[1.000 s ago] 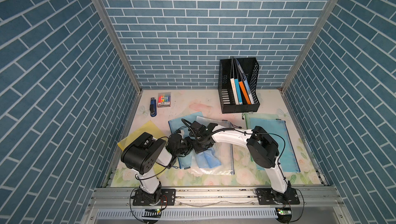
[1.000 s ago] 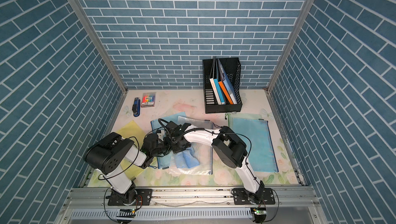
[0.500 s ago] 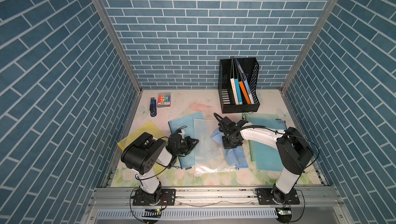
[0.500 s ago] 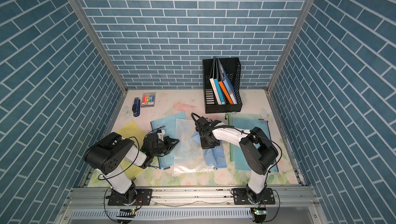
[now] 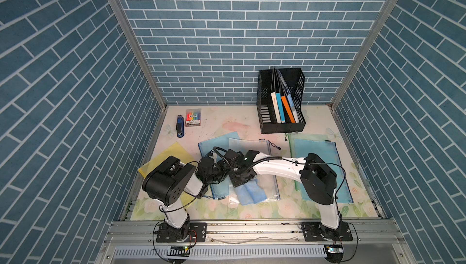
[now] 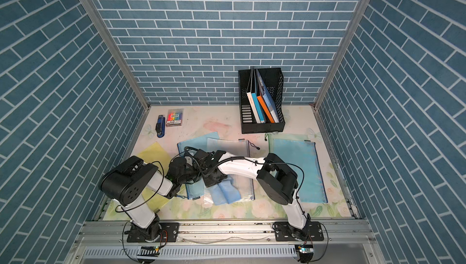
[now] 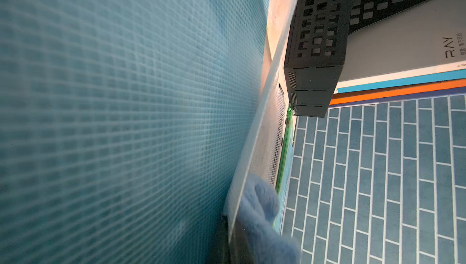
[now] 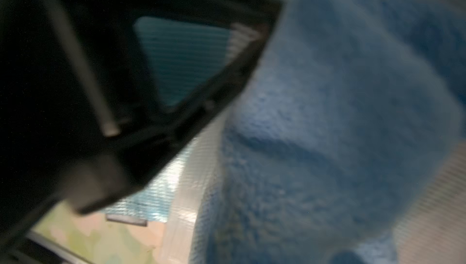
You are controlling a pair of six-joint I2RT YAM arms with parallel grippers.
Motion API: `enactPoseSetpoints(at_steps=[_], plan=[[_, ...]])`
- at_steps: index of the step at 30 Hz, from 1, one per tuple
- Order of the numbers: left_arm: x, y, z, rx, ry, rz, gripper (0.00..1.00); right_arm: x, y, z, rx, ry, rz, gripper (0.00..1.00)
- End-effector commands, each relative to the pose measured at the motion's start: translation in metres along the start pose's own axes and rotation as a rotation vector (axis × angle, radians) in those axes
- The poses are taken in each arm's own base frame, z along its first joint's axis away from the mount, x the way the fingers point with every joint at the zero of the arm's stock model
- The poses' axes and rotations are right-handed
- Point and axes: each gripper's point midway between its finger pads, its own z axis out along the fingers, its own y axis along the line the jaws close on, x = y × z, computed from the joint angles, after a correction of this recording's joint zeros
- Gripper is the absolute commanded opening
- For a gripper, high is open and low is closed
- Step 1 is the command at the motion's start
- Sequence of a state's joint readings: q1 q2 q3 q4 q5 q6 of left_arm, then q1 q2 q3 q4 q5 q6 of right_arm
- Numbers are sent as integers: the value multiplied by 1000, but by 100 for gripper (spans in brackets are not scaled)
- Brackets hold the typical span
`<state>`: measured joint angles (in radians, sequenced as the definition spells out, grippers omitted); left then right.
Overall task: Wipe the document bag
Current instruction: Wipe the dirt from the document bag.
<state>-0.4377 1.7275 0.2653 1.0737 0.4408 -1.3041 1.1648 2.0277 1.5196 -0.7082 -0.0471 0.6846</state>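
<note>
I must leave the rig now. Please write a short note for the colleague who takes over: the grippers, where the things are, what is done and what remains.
Right gripper: shut on the blue cloth, which lies on the clear mesh document bag in the middle of the table.
Left gripper: shut, low over the blue mesh bag beside the clear one. Whether it pins anything cannot be told.
Done: the cloth is in the grip and on the bag.
Left: how much is wiped does not show. Probably finish the strokes, then put the cloth down.
</note>
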Motion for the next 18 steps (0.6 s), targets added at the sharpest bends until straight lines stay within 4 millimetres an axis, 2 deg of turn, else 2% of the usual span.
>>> enactPoseSetpoints(at_steps=[1,4,7,14,18], plan=[[-4,-14,1,35,-17,9,0,11,3,11,-2,60,74,0],[-2,-16,3,39,5,7,0,29,-13,16,54,98,136,0],[-1,-18,2,45,11,-3,0,43,-38,-1,123,72,214,0],[7,-15,-1,37,42,-12,0,83,-114,-43,300,42,383,0],[8,-12,-6,36,32,-4,0,99,-151,-58,357,29,460,0]])
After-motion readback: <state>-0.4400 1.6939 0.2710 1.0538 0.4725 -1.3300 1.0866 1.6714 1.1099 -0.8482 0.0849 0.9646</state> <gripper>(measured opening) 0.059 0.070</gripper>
